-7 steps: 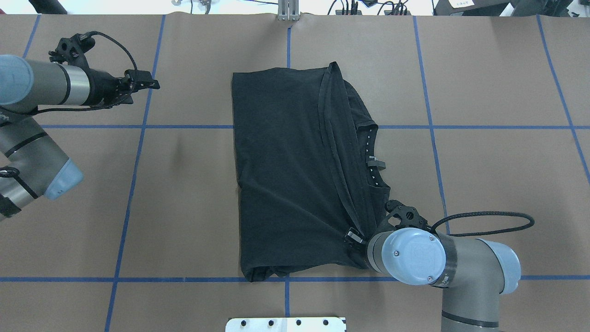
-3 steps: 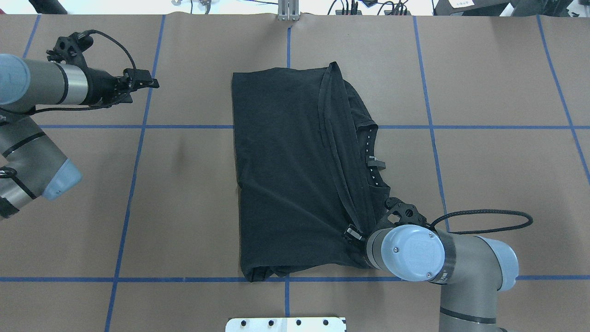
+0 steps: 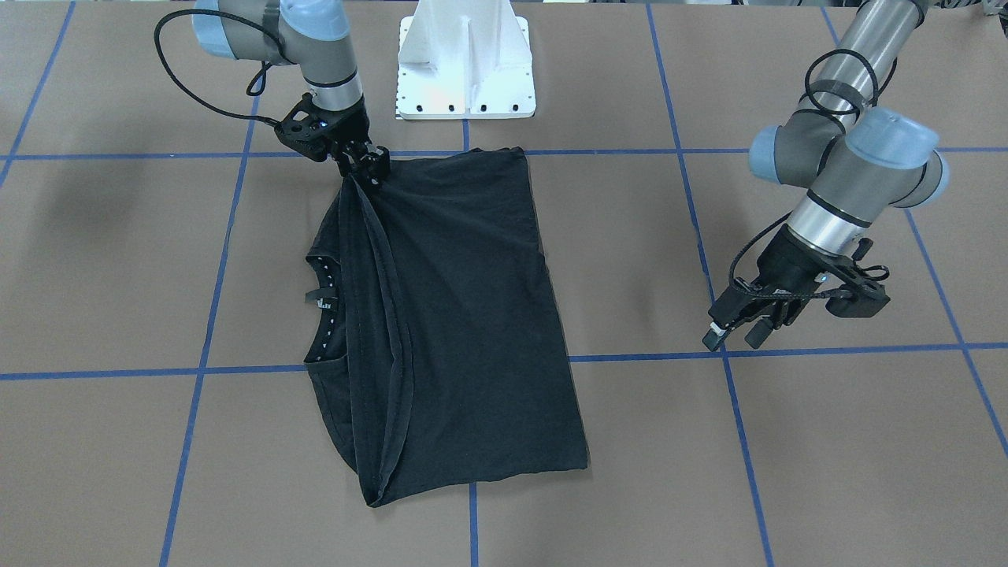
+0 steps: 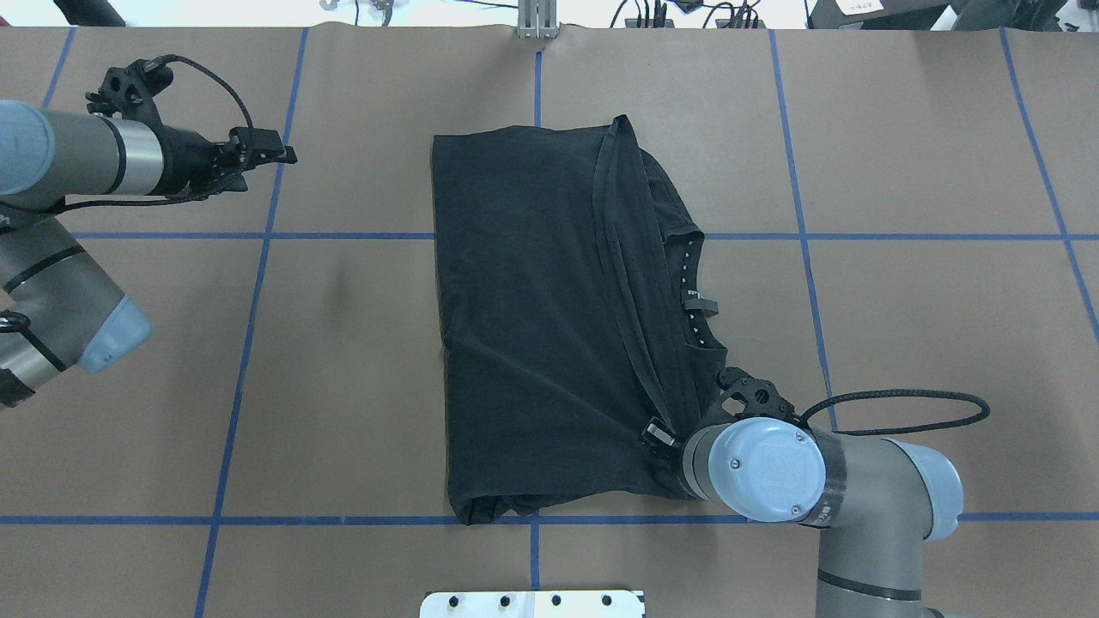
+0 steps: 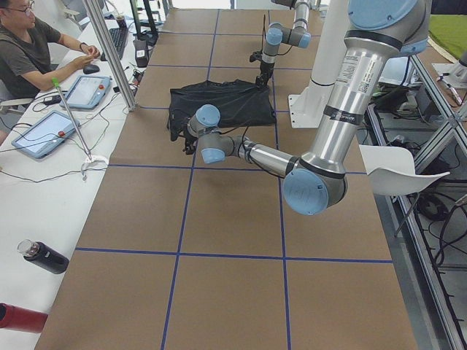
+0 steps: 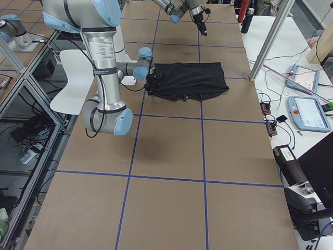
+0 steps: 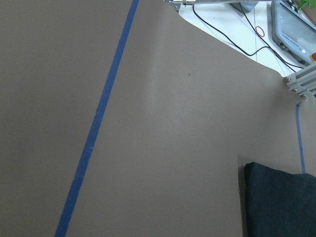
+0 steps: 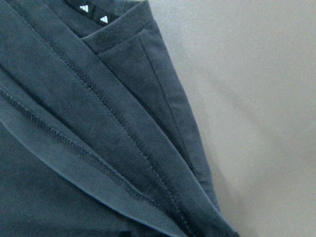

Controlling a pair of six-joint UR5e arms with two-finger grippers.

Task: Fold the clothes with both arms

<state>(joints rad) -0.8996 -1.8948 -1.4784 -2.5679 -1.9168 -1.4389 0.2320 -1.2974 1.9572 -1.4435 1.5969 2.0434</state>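
Brown paper [image 4: 361,369] crossed by blue tape lines [image 4: 258,236] covers the table. At the overhead view's left, the left gripper [image 4: 283,157] hangs over bare paper, well apart from the cloth. The front-facing view shows its 2 fingers [image 3: 713,339] parted with nothing between them.

In the middle lies the black T-shirt [image 4: 524,326], folded into 1 tall panel whose long axis runs from the robot's side to the far side. Its collar [image 4: 691,292], with a small white tag, opens toward the robot's right. A stitched hem runs slantwise from the far edge to the near right corner.

There the right gripper [image 4: 657,433] is closing on gathered cloth, with creases fanning out from it. The right arm's blue wrist cap [image 4: 764,468] covers part of that corner from above.

A white pedestal base [image 4: 532,603] sits near the shirt's near edge, apart from it. A metal post [image 4: 537,21] stands at the table's far edge.
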